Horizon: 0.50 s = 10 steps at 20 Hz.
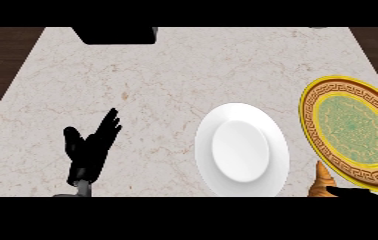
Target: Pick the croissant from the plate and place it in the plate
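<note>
Head view: croissant (pixel 323 180) is seen at the lower right edge, right hand (pixel 353 191) touching it.

At the left, the left hand (pixel 90 146) is shown resting, fingers up and spread, nothing held, well apart from everything in play. At centre, a white plate (pixel 241 149) is seen bare on the marble counter (pixel 148 84). Further right, a gold-rimmed patterned plate (pixel 345 121) is cut off by the view's edge. The croissant is placed just below that plate's lower rim, apparently off it, its long axis running roughly upright, tip up. Only a dark sliver of the right hand is shown beside its base; whether it is curled round the croissant cannot be told. The right hand is judged far nearer; the white plate lies to its left.
</note>
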### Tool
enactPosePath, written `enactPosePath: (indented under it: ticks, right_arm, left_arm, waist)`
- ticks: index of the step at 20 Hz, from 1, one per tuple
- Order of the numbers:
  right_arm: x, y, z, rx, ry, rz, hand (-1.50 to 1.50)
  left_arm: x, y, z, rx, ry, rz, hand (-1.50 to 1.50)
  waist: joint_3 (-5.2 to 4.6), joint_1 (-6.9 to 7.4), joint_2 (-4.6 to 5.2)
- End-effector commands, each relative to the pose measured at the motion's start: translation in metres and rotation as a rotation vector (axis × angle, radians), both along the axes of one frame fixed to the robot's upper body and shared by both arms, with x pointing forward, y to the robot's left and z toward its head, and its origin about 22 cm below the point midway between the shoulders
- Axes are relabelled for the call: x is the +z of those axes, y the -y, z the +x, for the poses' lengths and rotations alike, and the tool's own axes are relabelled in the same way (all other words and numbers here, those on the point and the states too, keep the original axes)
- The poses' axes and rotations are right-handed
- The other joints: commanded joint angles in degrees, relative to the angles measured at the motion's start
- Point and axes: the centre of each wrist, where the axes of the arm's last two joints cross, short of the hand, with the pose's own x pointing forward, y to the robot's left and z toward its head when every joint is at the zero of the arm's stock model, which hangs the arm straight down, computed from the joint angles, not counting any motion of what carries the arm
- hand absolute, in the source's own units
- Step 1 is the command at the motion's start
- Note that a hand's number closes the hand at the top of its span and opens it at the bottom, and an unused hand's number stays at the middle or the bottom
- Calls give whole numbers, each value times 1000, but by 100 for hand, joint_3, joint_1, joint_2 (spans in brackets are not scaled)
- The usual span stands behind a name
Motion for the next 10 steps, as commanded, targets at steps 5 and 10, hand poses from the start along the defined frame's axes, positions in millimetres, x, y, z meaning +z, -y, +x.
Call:
enactPosePath:
  ticks: [5, 10]
  right_arm:
    - [-5, 77, 75, -202, 109, 31, 150]
    - [-14, 132, 118, -200, 95, 63, 150]
  left_arm:
    - [-11, 5, 1, -8, -12, 33, 0]
    - [-1, -1, -6, -17, -9, 8, 0]
  waist:
    - [5, 20, 27]
    - [0, 120, 20]
